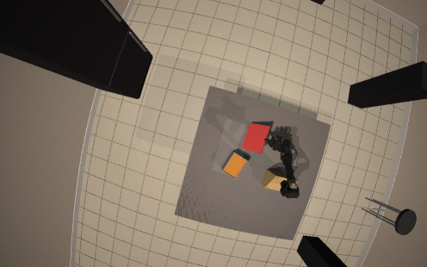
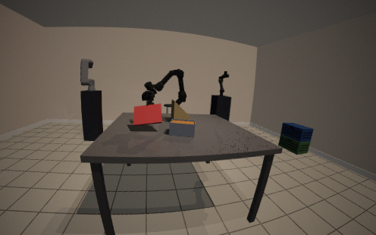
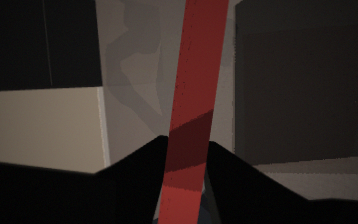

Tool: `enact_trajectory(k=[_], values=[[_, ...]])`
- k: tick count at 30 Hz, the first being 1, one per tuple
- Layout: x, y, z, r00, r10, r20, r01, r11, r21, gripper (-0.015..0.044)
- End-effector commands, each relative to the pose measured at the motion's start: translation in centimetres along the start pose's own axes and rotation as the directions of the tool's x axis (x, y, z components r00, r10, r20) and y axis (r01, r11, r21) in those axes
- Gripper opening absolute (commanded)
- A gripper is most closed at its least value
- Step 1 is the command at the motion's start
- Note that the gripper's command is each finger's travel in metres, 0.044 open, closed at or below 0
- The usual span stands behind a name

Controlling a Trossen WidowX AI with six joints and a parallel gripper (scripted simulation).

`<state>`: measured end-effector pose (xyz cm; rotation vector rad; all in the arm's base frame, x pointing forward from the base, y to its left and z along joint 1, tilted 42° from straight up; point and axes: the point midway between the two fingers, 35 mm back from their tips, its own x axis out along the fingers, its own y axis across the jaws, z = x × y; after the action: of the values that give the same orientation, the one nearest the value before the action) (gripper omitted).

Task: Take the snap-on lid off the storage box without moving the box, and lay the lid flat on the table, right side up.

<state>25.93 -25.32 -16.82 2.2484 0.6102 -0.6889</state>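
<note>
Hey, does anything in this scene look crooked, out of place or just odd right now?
The red lid is off the box and hangs in the air, tilted on a slant over the table, pinched by one edge in the hand. The box stands open, its orange inside showing. Nothing looks spilled or damaged.

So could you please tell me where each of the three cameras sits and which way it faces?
Top: overhead, facing down on the table; the whole arm shows.
Exterior: at the table's far side, level, facing the arm's front; arm and hand show.
Wrist: on the hand, looking along the fingers; of the arm, only these show.
All three share the red lid, held edge-on at the wrist.
</note>
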Motion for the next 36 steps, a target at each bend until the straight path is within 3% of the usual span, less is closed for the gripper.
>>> enact_trajectory(k=[1,36], values=[[0.1,-0.2,0.0,1.000,0.003,0.000,-0.003,1.000,0.004,0.0000],[1.9,-2.4,-0.1,1.000,0.003,-0.001,-0.003,1.000,0.004,0.0000]])
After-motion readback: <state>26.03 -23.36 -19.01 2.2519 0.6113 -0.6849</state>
